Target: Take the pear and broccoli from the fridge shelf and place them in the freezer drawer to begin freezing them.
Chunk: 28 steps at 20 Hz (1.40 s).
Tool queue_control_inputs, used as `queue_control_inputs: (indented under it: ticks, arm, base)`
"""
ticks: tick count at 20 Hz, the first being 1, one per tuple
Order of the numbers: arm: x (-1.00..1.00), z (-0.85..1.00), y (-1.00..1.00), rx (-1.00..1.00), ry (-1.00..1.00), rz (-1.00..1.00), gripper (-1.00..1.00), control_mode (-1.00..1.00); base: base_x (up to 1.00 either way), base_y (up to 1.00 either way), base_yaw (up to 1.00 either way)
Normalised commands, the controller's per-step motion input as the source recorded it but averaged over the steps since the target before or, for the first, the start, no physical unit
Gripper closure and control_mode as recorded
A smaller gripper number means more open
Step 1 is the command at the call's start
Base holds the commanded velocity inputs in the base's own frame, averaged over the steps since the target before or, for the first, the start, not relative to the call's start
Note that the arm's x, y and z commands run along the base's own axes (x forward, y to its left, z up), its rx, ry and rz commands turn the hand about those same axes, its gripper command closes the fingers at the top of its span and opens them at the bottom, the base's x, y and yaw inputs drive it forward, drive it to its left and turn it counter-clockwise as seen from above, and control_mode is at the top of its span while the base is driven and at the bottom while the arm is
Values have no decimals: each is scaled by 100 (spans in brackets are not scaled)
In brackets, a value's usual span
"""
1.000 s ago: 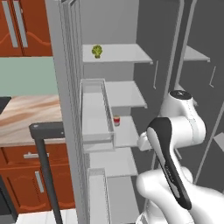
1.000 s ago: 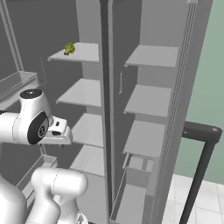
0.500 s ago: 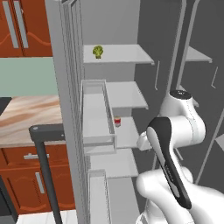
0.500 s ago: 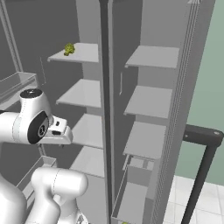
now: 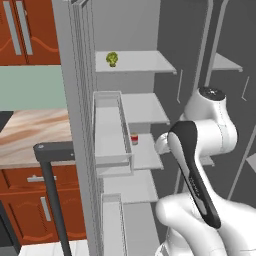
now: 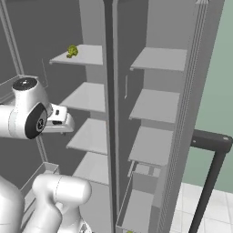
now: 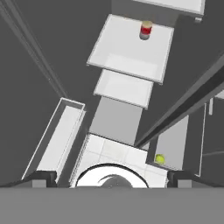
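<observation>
Sitting near the front left corner of the top fridge shelf [image 5: 134, 61], the broccoli [image 5: 112, 59] was well apart from the arm; the right base view showed the same broccoli [image 6: 72, 51] at the outer front corner of that shelf [image 6: 86, 54]. A red-and-white can [image 5: 134, 138] stood two shelves lower, right of the middle of its shelf and just beside the pale door bin [image 5: 111, 134]. From the hand camera the can [image 7: 146, 29] stood near the far edge of a white shelf [image 7: 131, 50], slightly towards one side.

The pear [image 7: 160, 159] lay low down in the hand view, a small yellow-green ball in the near end of the grey freezer drawer [image 7: 173, 148] (close to its near wall). A narrow pale bin [image 7: 57, 140] sat at the other side of that view.

The gripper [image 7: 107, 178] looked down over the shelves with nothing between its dark tips; the fingers [image 7: 41, 178] stood far apart at the bottom corners, so it was released and spread wide. The white arm [image 5: 200, 145] rose in front of the middle shelves.
</observation>
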Motion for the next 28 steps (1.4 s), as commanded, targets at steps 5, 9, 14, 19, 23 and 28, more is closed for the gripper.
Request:
queue_control_inputs:
  ticks: [5,9,14,19,23,28]
  arm:
    - [74,100,0,0,-26,8,-100,-100]
    - [70,93,8,0,-22,1,-100,-100]
    - [68,46,27,0,-28,0,-100,-100]
    - [80,35,9,14,-19,0,-100,-100]
    - [82,58,26,21,-1,0,-100,-100]
    - [84,40,31,18,4,0,-100,-100]
  base:
    - [0,0,0]
    - [0,0,0]
    - [0,0,0]
    - [0,0,0]
    - [0,0,0]
    - [0,0,0]
